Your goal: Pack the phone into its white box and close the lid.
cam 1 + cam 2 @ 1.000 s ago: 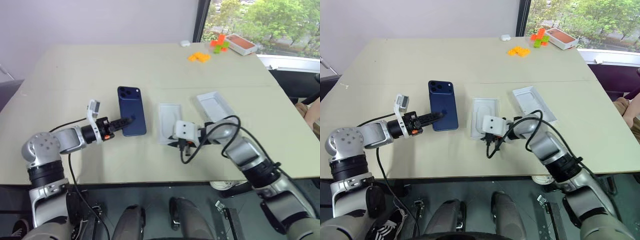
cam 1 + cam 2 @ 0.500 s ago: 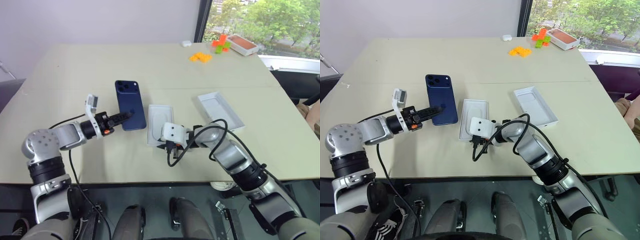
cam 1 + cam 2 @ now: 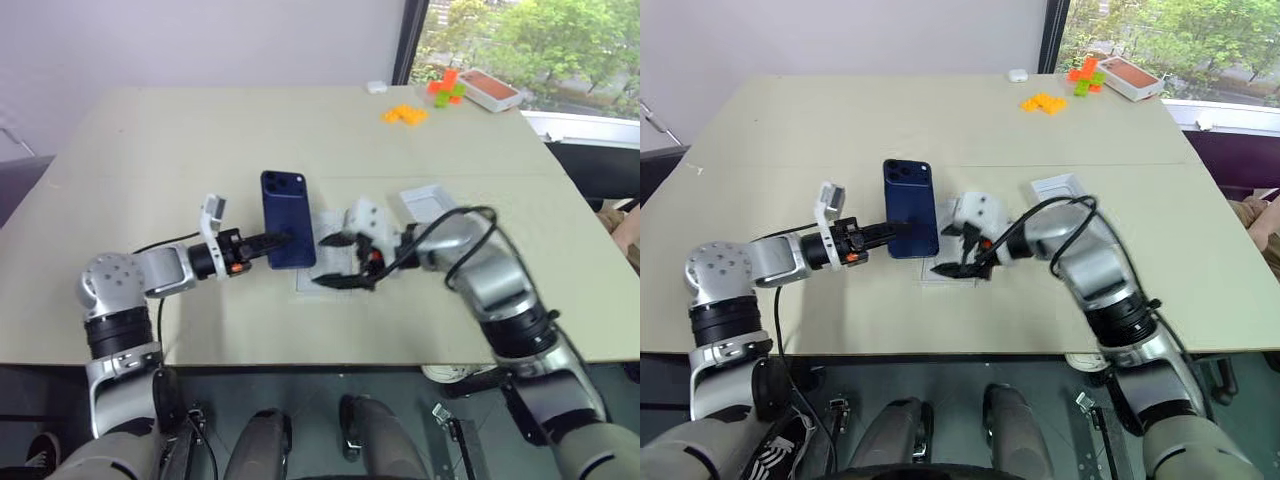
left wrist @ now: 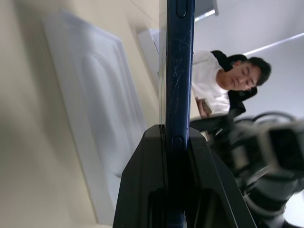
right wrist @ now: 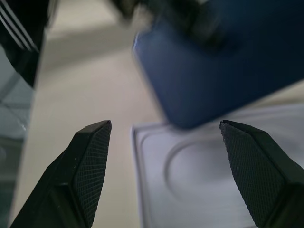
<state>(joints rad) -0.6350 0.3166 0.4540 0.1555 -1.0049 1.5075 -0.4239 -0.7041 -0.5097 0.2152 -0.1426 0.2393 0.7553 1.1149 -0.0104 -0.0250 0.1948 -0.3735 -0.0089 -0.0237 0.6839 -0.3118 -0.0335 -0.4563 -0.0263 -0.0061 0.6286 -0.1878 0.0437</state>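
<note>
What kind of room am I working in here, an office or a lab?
Most likely an office or meeting room. A large beige table stands against a plain pale wall, next to a big window looking out on green trees. A seated person shows in the left wrist view.

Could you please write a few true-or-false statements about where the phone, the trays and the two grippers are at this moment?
1. The left gripper has its jaws shut on the phone. True.
2. The phone lies flat inside the white box. False: it is held clear of the table, and the white box sits just to the right, partly under it.
3. The right gripper has its jaws open, with nothing between them. True.
4. The white box bottom with an oval recess lies below the right gripper. True.
5. The orange blocks sit beside the white box bottom. False: they lie at the table's far side, near the window.
</note>
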